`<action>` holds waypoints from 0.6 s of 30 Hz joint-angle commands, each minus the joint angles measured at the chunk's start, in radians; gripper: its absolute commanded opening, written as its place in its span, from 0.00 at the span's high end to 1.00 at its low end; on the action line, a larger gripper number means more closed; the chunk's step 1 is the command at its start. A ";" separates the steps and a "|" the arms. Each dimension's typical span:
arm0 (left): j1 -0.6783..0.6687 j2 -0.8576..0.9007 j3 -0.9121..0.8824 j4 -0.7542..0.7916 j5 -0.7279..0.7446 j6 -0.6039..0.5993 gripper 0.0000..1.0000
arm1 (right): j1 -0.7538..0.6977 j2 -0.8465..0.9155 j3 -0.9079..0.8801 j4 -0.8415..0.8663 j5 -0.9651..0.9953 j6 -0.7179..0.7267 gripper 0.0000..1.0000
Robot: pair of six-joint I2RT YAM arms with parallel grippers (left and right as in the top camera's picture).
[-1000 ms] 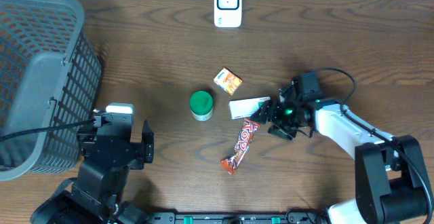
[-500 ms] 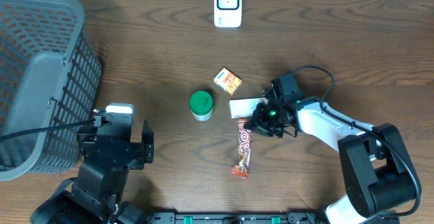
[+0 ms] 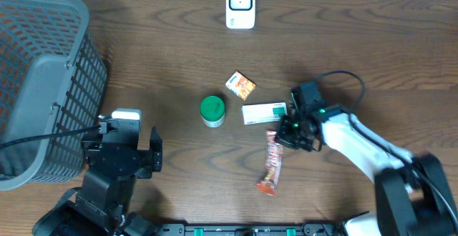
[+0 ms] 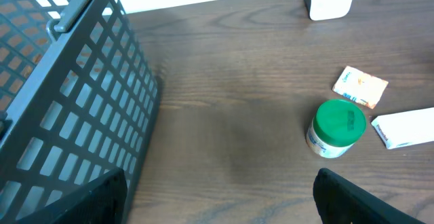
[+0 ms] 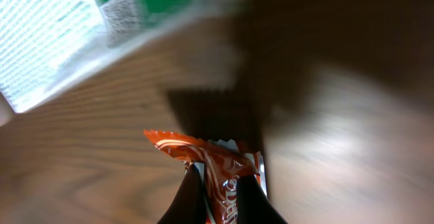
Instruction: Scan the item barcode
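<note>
The right gripper (image 5: 217,183) pinches the upper end of the candy bar (image 3: 270,166) between its clenched jaws.

Mock shop checkout: barcode scanner (image 3: 240,5), plastic basket (image 3: 84,71), packaged snacks (image 3: 241,86).

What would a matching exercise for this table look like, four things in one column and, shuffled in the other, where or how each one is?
Things
1. candy bar
2. jar
3. scanner
4. basket

Place or state
A. white, at the table's far edge
B. green lid, standing mid-table
C. grey mesh, beside the left arm
D. pinched at one end by the right gripper

Pairs: 1-D, 2-B, 3-A, 4-C
</note>
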 commanded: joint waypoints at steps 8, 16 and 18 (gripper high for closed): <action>-0.003 -0.004 -0.006 -0.002 -0.013 -0.010 0.12 | 0.006 -0.351 -0.006 -0.252 0.599 0.126 0.99; -0.003 -0.004 -0.006 -0.002 -0.013 -0.010 0.12 | 0.059 -0.365 -0.006 -0.260 0.984 0.211 0.99; -0.003 -0.004 -0.006 -0.002 -0.013 -0.010 0.12 | 0.078 -0.364 -0.006 -0.235 1.074 0.211 0.99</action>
